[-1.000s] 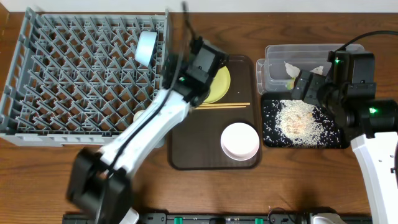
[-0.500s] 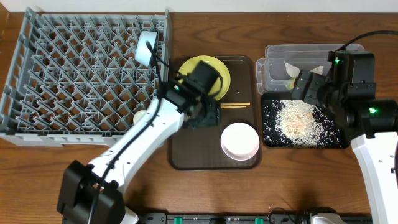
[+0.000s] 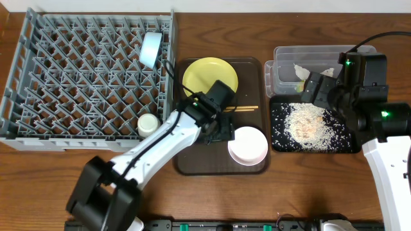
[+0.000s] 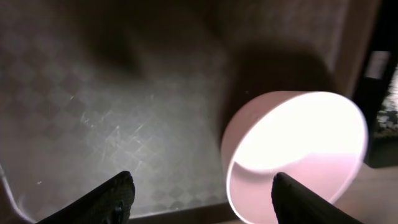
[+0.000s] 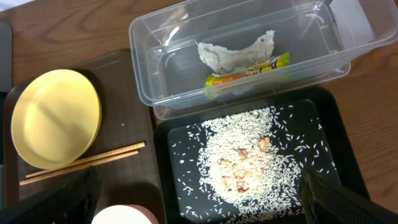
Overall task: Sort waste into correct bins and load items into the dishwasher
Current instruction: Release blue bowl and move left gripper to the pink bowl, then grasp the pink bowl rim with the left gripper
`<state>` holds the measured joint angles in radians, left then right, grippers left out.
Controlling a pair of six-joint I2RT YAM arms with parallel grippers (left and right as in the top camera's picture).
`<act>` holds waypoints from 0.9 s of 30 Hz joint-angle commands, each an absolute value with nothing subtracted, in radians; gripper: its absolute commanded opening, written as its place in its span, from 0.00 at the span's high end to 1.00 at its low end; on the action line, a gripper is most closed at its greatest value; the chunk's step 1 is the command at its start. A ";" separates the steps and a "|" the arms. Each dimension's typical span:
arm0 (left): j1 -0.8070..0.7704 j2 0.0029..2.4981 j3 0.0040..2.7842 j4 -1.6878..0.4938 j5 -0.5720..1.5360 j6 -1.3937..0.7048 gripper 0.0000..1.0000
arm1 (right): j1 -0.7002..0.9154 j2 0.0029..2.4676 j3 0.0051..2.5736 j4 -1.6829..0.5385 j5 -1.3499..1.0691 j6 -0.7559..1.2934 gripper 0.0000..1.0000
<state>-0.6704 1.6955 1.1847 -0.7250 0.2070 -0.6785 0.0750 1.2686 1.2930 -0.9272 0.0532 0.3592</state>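
A white bowl [image 3: 248, 145] stands on the brown serving tray [image 3: 192, 160], also white bowl [image 4: 292, 149]. My left gripper [image 3: 226, 133] hovers at the bowl's left rim, open; in the left wrist view one finger [image 4: 298, 200] is over the bowl and the other over the tray. The yellow-green plate [image 3: 210, 76] lies at the tray's far end. A light blue bowl [image 3: 152, 49] and a white cup [image 3: 148, 124] sit in the grey dish rack [image 3: 64, 70]. My right gripper [image 5: 199, 208] is open and empty above the black tray [image 5: 329, 124] of rice [image 5: 249, 162]. The tissue [image 5: 233, 53] and wrapper [image 5: 249, 73] lie in the clear tub [image 5: 155, 37].
Wooden chopsticks [image 3: 241, 108] lie across the brown tray between plate and white bowl. The rack fills the left of the table; the tub [image 3: 282, 70] and black tray [image 3: 279, 144] stand at the right.
My left arm has swung from the rack's right edge across the plate and down to the white bowl, uncovering the plate. The right arm has stayed still.
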 commanded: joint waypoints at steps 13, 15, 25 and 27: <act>-0.703 1.799 1.174 -0.657 0.303 -0.651 0.51 | 0.066 1.270 1.297 -0.929 0.064 0.369 0.01; -0.708 1.804 1.173 -0.656 0.303 -0.650 0.55 | 0.066 1.270 1.297 -0.929 0.064 0.369 0.01; -0.719 1.846 1.174 -0.645 0.311 -0.653 0.73 | 0.066 1.270 1.297 -0.929 0.064 0.369 0.01; -0.717 1.846 1.175 -0.645 0.311 -0.653 0.81 | 0.066 1.270 1.297 -0.929 0.064 0.369 0.01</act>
